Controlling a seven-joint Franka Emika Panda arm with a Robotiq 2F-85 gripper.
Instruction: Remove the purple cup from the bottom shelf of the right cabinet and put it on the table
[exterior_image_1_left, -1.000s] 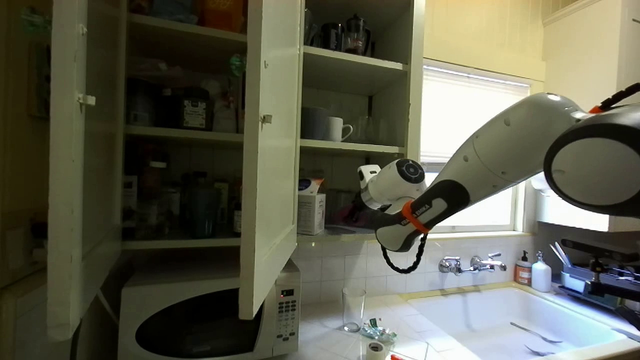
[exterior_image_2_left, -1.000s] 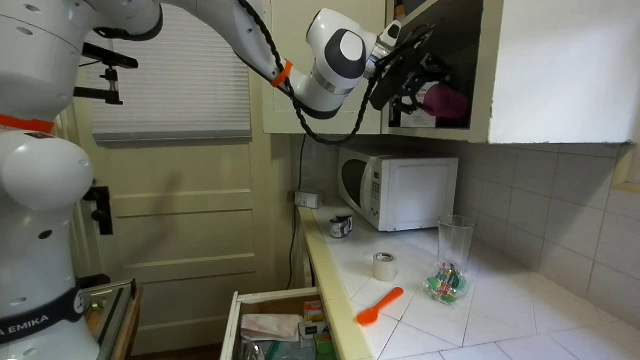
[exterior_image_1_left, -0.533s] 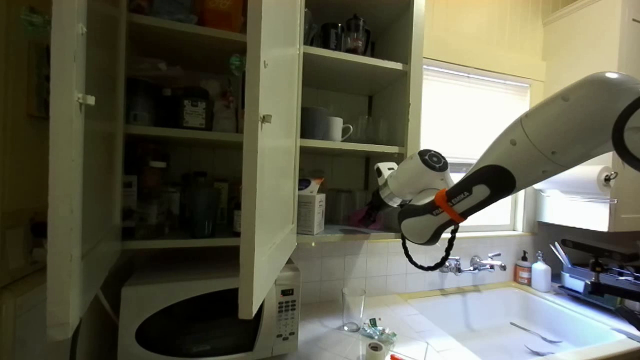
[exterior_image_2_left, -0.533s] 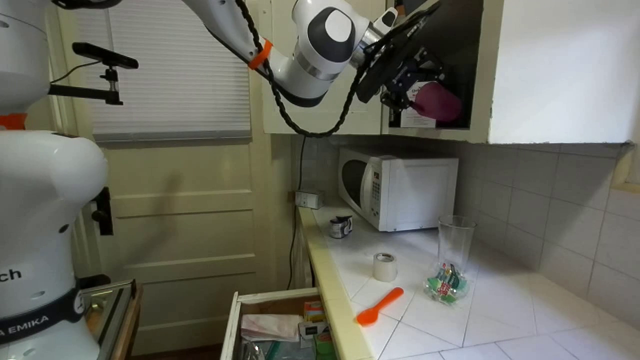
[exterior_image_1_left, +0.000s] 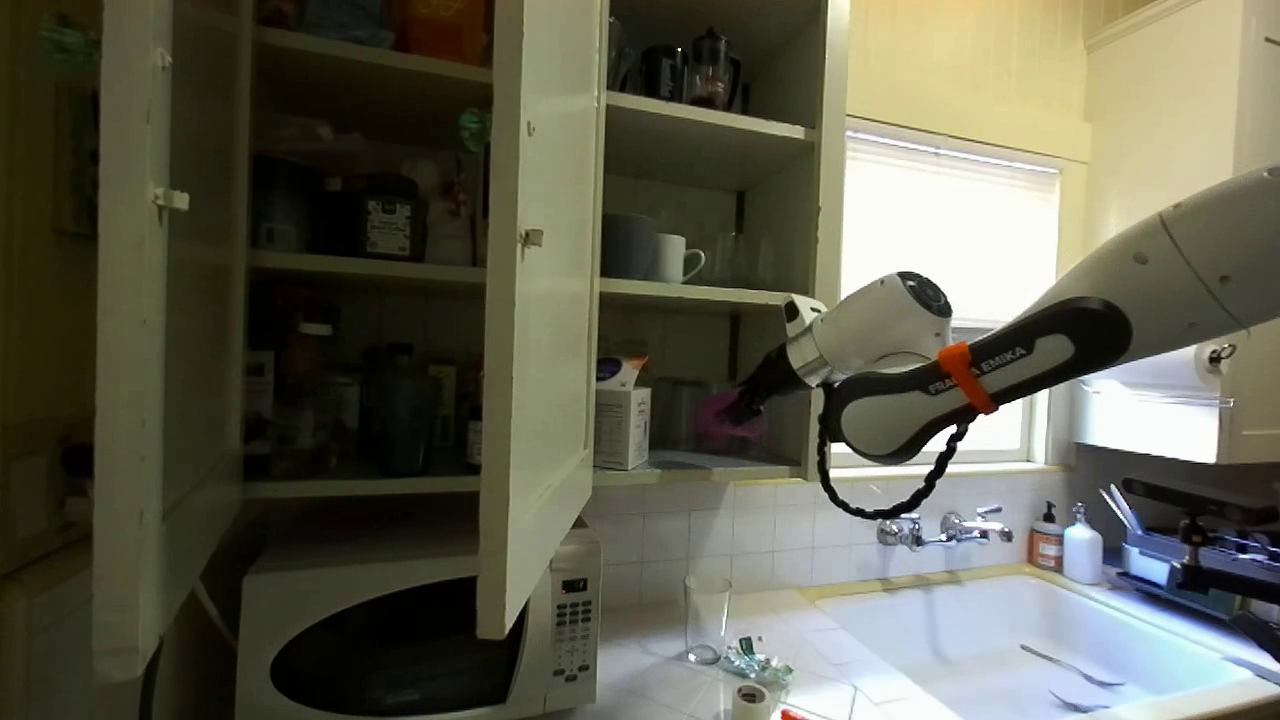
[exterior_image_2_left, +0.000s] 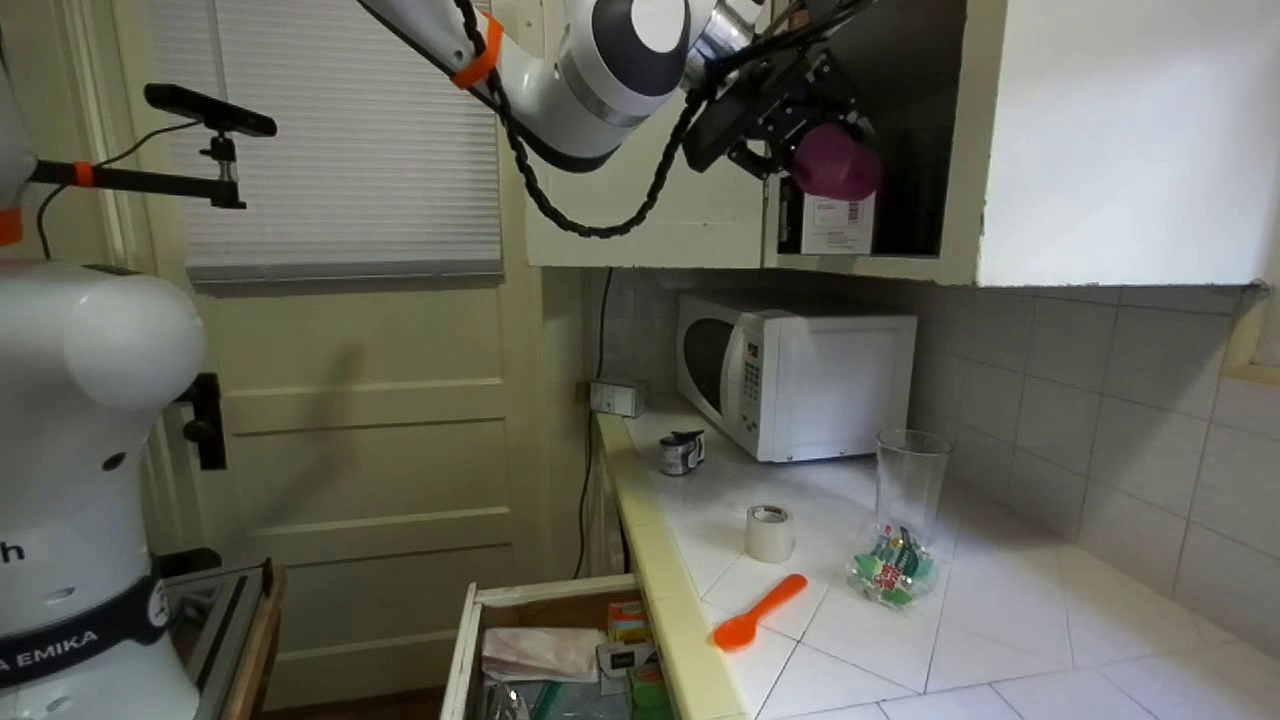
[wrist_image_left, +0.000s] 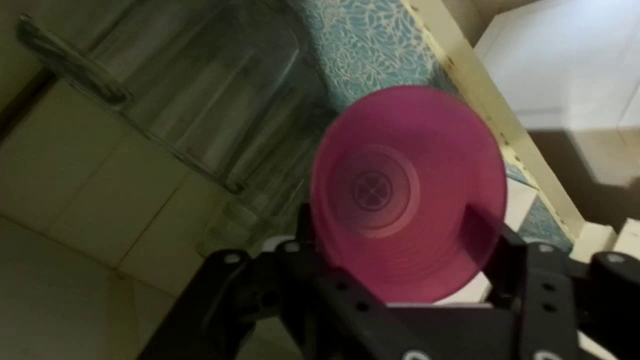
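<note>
Wrist view: purple plastic tumbler (wrist_image_left: 409, 195), seen straight into its mouth, with the ringed base at the far end.
Robotiq gripper (wrist_image_left: 406, 235): clasping the tumbler near the rim, its fingers (wrist_image_left: 547, 300) against opposite sides of the wall.
Tumbler: tilted well over, rim toward the wrist; in an exterior view it is at the opening of the right cabinet (exterior_image_2_left: 972, 150), overlapping a white carton (exterior_image_2_left: 838, 228) behind it.
Bottom shelf (exterior_image_1_left: 690, 474): topped with blue patterned liner (wrist_image_left: 372, 45); in an exterior view its front edge lies below the tumbler with carton showing between, so the tumbler is judged to be off the board. Whether it is wholly past the edge cannot be told.
Tiled countertop (exterior_image_2_left: 1040, 620): the task's table, well below the tumbler, bearing a pint glass (exterior_image_2_left: 912, 480), a roll of tape (exterior_image_2_left: 770, 540) and an orange spoon (exterior_image_2_left: 762, 612).
Removal from cabinet: grasp done; lift judged done; clearance of the cabinet frame apparently left to finish.
Placement on countertop: not yet begun; left are lowering, turning the tumbler upright, setting it down and release.
</note>
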